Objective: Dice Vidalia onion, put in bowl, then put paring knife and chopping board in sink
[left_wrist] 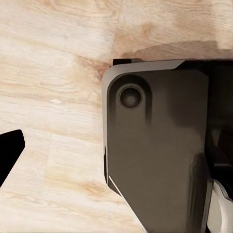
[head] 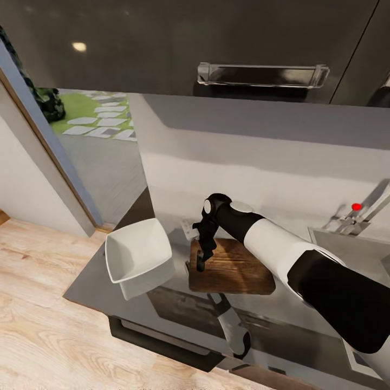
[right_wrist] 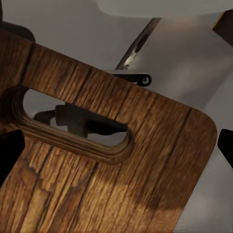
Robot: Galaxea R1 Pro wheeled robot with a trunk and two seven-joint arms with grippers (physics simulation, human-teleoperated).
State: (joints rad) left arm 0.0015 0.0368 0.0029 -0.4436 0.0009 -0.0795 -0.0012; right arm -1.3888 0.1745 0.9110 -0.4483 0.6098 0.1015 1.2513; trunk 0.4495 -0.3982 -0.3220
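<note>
The brown wooden chopping board [head: 238, 269] lies on the glossy dark countertop [head: 97, 281], with the white square bowl [head: 138, 255] just to its left. My right gripper [head: 201, 264] points down over the board's left end. In the right wrist view the board's handle slot [right_wrist: 73, 126] lies close below the open right gripper [right_wrist: 116, 153], with one dark fingertip [right_wrist: 8, 155] at each side. The sink [head: 352, 244] and its tap with a red knob [head: 356, 206] are at the right. My left gripper [left_wrist: 116, 150] hangs open over the floor. Onion and paring knife are out of view.
A dark wall cabinet with a bar handle [head: 262, 75] hangs above the counter. A glass door [head: 81, 141] at the left looks onto a garden. Light wooden floor [head: 38, 303] lies left of the counter. My dark base [left_wrist: 155, 145] is under the left wrist.
</note>
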